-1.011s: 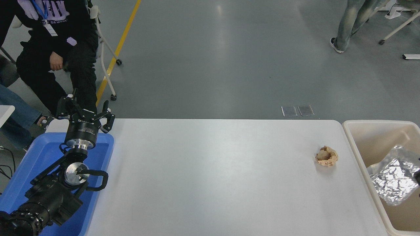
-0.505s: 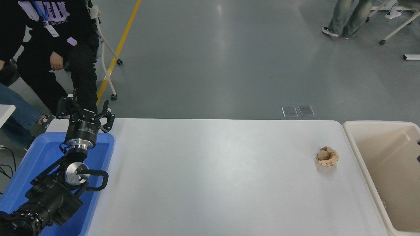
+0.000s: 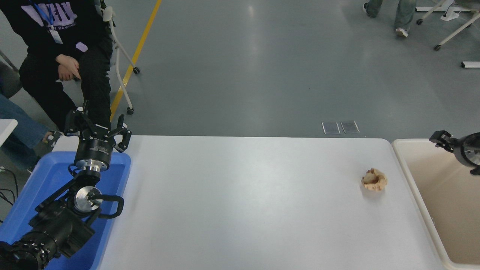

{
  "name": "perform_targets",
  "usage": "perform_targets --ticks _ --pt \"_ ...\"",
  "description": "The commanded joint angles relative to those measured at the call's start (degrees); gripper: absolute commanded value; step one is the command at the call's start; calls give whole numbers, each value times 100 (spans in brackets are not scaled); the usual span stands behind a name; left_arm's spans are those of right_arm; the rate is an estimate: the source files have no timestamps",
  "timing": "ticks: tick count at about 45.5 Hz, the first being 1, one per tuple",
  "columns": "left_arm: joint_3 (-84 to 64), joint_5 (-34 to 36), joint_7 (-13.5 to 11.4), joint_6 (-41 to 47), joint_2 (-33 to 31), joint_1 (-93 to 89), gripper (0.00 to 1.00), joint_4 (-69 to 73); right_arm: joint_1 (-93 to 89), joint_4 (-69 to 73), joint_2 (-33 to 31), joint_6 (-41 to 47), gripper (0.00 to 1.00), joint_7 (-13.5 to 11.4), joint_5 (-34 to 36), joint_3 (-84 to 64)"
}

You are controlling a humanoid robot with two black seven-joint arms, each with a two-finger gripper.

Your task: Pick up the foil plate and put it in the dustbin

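Note:
The foil plate does not show anywhere in the head view; it is hidden or out of the picture. The beige dustbin (image 3: 414,187) stands off the table's right end, and the part of its inside that shows holds nothing. My right gripper (image 3: 442,140) comes in from the right edge over the bin's far rim, with only its tip and wrist in view. My left gripper (image 3: 96,125) is parked at the lower left, open and empty, over the far end of the blue tub.
A small tan wrinkly paper lump (image 3: 374,179) lies on the white table (image 3: 240,202) near its right end. A blue plastic tub (image 3: 45,176) sits at the left under my left arm. A person (image 3: 56,45) sits at the far left; another walks at the top right.
One second ago the foil plate hung in my right gripper over the dustbin; it dropped out of sight. My right gripper has come into view over the bin's far rim. The left arm has not moved.

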Motion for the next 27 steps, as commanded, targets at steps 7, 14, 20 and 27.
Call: perform_targets --ticks 7,14,20,27 --pt "0 -1 -7 -1 0 3 99 7 1687 504 1333 2844 100 5 141 -510" --pt "9 7 2 -1 0 3 99 7 2275 689 1808 3451 100 5 554 -563" --pt "0 -1 -7 -1 0 3 99 -2 2776 1049 2080 3451 100 5 572 -528" --pt "0 -1 -7 -1 0 3 99 -2 2900 1137 2388 3451 100 5 563 -537"
